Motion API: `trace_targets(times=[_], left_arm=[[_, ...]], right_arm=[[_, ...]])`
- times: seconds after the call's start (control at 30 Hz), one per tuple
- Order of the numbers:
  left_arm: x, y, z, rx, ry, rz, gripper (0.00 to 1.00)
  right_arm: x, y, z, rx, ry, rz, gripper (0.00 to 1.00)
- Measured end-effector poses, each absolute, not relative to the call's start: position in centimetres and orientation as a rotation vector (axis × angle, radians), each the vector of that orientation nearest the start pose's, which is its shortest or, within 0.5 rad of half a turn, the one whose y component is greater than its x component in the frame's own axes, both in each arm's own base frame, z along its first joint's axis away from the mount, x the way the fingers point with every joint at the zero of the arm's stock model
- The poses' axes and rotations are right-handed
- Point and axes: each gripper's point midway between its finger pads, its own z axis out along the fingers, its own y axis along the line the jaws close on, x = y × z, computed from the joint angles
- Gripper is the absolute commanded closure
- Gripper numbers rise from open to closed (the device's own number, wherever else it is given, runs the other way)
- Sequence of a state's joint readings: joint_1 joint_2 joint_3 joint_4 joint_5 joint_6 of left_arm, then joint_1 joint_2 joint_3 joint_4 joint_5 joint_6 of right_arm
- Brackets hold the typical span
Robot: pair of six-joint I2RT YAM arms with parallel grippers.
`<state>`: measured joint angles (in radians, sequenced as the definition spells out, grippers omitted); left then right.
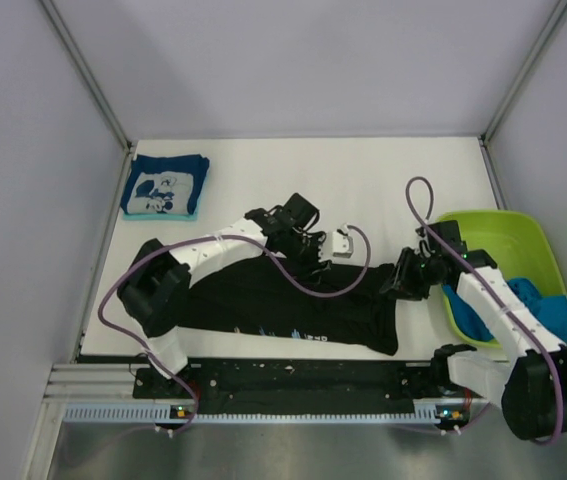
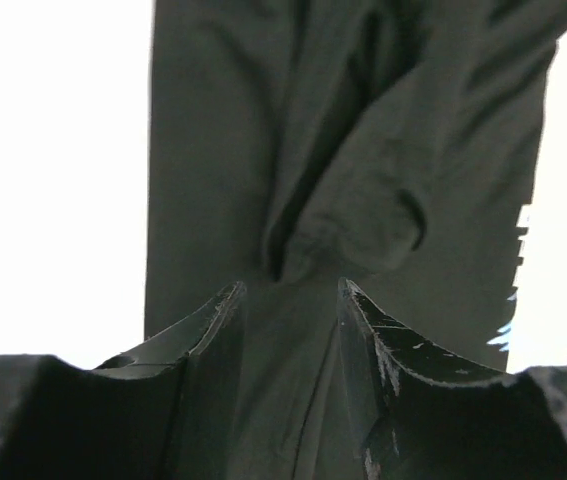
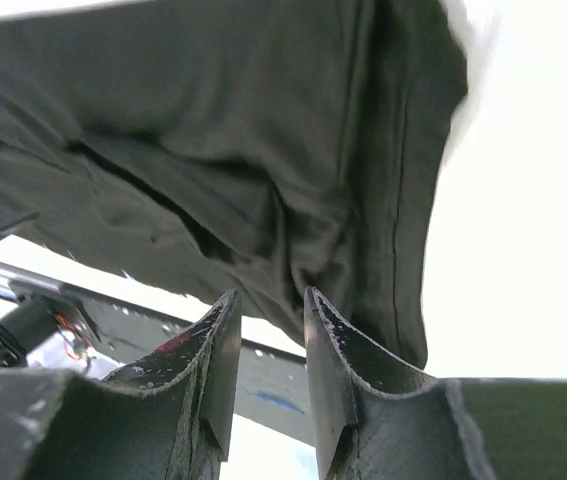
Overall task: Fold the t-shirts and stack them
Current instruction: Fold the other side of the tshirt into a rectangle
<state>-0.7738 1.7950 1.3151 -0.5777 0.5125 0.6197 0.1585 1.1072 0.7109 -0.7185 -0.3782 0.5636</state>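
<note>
The large black t-shirt (image 1: pixel 263 310) lies spread near the table's front edge, its print facing the rail. My left gripper (image 1: pixel 308 245) is at its far edge, open over a bunch of the black cloth (image 2: pixel 363 150), with folds running into the left gripper (image 2: pixel 290 285). My right gripper (image 1: pixel 403 282) is at the shirt's right end, and in the right wrist view the gripper (image 3: pixel 268 295) is part open over the black cloth (image 3: pixel 213 130). A folded navy t-shirt with a white cartoon (image 1: pixel 166 187) lies at the far left. Bright blue t-shirts (image 1: pixel 528 300) lie in the tub.
The lime-green tub (image 1: pixel 493 228) stands at the right, close behind my right arm. The metal rail (image 1: pixel 293 375) runs along the front edge under the shirt and shows in the right wrist view (image 3: pixel 263 365). Grey walls close in the table on both sides.
</note>
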Motion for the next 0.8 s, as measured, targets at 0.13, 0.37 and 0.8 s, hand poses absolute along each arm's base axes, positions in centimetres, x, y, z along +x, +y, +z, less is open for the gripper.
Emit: trace_targets(times=[0.13,0.37,0.8], left_arm=[[22.5,-34.8,10.0,1.909,1.691,-0.783,0.48],[22.0,-35.6,7.2,2.035,1.665,-0.821,0.48],[21.8,-34.5,4.9,2.089,1.720,-0.839,1.00]], right_arm=[[16.7,12.4,7.8,0.395,2.801,0.726,0.64],[14.9,13.8,6.5,0.328,2.881,0.751,0.64],[15.4,15.3,3.8,0.319,2.923,0.801,0.93]])
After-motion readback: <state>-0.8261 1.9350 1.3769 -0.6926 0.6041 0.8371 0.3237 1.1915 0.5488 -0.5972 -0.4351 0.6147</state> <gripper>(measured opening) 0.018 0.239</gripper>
